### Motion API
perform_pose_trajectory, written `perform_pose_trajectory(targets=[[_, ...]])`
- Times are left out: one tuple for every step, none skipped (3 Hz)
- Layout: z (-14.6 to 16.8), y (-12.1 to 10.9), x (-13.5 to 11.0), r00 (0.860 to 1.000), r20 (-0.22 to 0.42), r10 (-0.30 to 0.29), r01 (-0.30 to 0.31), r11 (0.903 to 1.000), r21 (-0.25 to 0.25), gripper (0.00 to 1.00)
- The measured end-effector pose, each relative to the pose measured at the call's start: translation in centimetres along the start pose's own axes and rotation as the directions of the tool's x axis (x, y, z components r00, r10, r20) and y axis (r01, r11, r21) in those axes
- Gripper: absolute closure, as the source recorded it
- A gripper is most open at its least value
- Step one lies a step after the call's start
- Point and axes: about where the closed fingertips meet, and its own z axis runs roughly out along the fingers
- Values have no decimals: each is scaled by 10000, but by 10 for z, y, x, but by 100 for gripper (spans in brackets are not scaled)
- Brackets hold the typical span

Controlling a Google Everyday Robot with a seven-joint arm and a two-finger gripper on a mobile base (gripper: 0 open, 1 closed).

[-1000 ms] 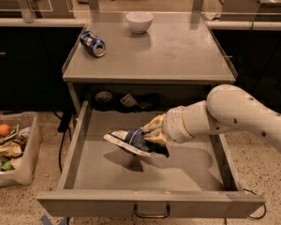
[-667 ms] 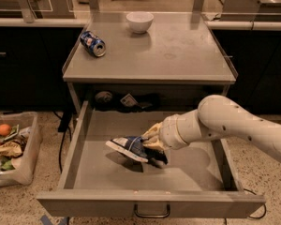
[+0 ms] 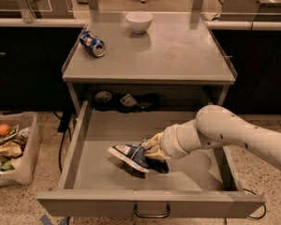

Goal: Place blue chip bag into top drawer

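Observation:
The top drawer (image 3: 89,172) is pulled wide open, grey and shallow, with a small wire handle (image 3: 151,214) on its front. My white arm reaches in from the right. My gripper (image 3: 150,150) is inside the drawer, low over its floor, opening to release the blue chip bag (image 3: 131,156). The crumpled dark-blue bag with white edges sticks out to the left of the gripper and hangs just above or on the drawer bottom; I cannot tell if it touches.
A crushed blue soda can (image 3: 92,43) and a white bowl (image 3: 139,22) sit on the cabinet top (image 3: 178,55). Dark items (image 3: 126,100) lie at the drawer's back. A clear bin (image 3: 9,146) of snacks stands on the floor at left.
My gripper has lowered the chip bag deeper into the drawer.

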Motion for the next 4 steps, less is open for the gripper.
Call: perform_pose_trajectory(targets=[[0, 0, 0, 10000, 0, 0, 0, 10000, -1, 58], [0, 0, 0, 10000, 0, 0, 0, 10000, -1, 34], [0, 0, 0, 10000, 0, -1, 1, 10000, -2, 11], [0, 0, 0, 10000, 1, -1, 1, 10000, -2, 0]])
